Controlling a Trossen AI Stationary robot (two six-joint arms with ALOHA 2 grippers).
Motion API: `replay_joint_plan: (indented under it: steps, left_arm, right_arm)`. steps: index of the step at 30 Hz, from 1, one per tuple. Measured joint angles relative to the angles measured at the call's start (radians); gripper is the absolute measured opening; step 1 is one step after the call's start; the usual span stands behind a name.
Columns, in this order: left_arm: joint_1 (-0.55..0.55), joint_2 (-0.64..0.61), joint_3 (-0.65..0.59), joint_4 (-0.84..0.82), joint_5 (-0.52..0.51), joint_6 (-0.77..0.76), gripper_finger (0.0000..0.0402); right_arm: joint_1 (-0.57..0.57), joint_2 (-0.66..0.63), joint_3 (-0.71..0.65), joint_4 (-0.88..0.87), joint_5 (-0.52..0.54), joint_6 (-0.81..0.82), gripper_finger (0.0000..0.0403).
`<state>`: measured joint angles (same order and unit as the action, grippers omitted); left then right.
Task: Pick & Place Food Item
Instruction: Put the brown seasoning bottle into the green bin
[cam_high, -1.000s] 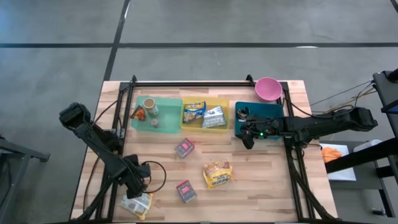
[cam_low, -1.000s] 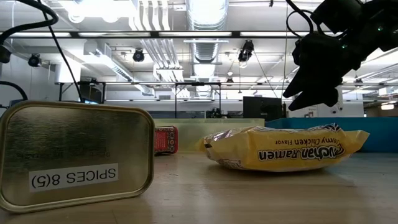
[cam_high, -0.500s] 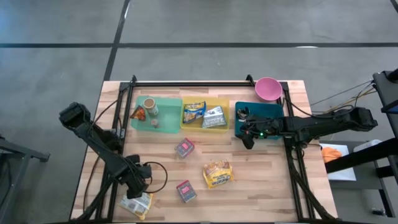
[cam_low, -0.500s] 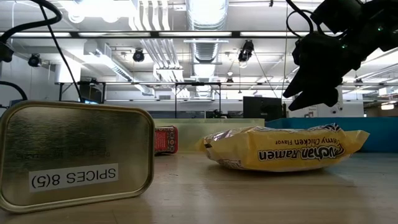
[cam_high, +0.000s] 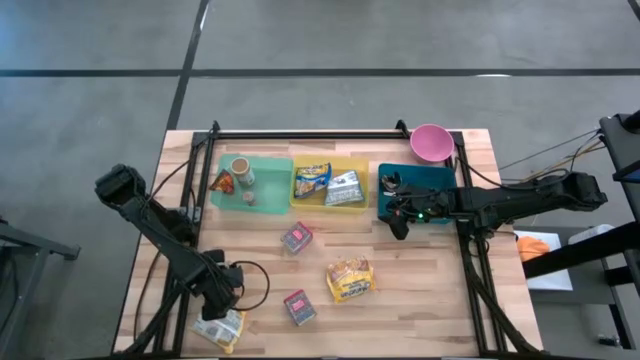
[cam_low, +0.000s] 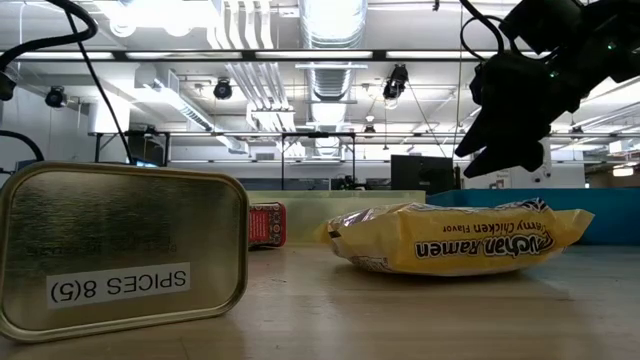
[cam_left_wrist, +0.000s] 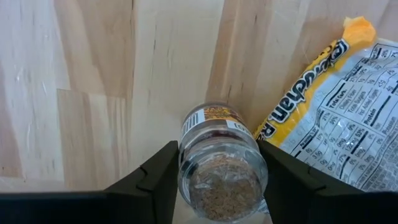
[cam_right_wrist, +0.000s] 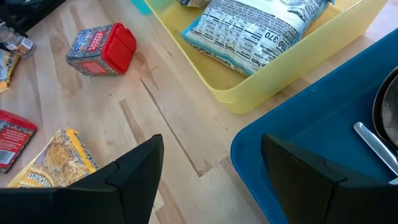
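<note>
A small clear spice jar (cam_left_wrist: 221, 165) with a printed label stands on the wood beside a yellow ramen packet (cam_left_wrist: 339, 118), its clear end toward the wrist camera. My left gripper (cam_left_wrist: 219, 180) points down at the table's near left (cam_high: 216, 298), shut on the jar, which the gripper hides in the high view. My right gripper (cam_high: 398, 228) hovers open above the wood at the near left corner of the blue bin (cam_high: 430, 180), with nothing between its fingers (cam_right_wrist: 211, 180). My left gripper pinches the jar's round wall (cam_left_wrist: 186, 168) between its two fingers, one finger (cam_left_wrist: 158, 177) on each side. The fingers come from above, pointing down. The wrist view does not show whether the jar's far end rests on the wood or is lifted.
Green bin (cam_high: 250, 182), yellow bin (cam_high: 330, 187) and blue bin stand in a row at the back, with a pink bowl (cam_high: 431, 142) behind them. Two red tins (cam_high: 297, 238) (cam_high: 299, 307) and a second ramen packet (cam_high: 350, 280) lie mid-table. A gold spice tin (cam_low: 120, 250) stands close to the low camera.
</note>
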<state>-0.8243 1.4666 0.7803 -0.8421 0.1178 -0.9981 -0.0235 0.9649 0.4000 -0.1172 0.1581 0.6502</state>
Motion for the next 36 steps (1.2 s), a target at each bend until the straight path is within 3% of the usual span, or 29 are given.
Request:
replay_joint_plan:
  steps: [10, 21, 28, 36]
  left_arm:
    - [0.044, 0.002, 0.027, -0.042, -0.016, 0.021, 0.0183]
    - [0.187, 0.002, 0.166, -0.186, -0.136, 0.222, 0.0183]
    - [0.427, 0.002, 0.257, -0.222, -0.226, 0.414, 0.0183]
    - [0.843, 0.002, 0.339, -0.232, -0.242, 0.598, 0.0183]
  right_arm:
    - [0.000, 0.000, 0.000, 0.005, 0.000, 0.000, 0.0265]
    - [0.000, 0.000, 0.000, 0.046, 0.002, -0.022, 0.0265]
    - [0.000, 0.000, 0.000, 0.046, 0.001, -0.018, 0.0265]
    - [0.000, 0.000, 0.000, 0.046, 0.001, -0.021, 0.0265]
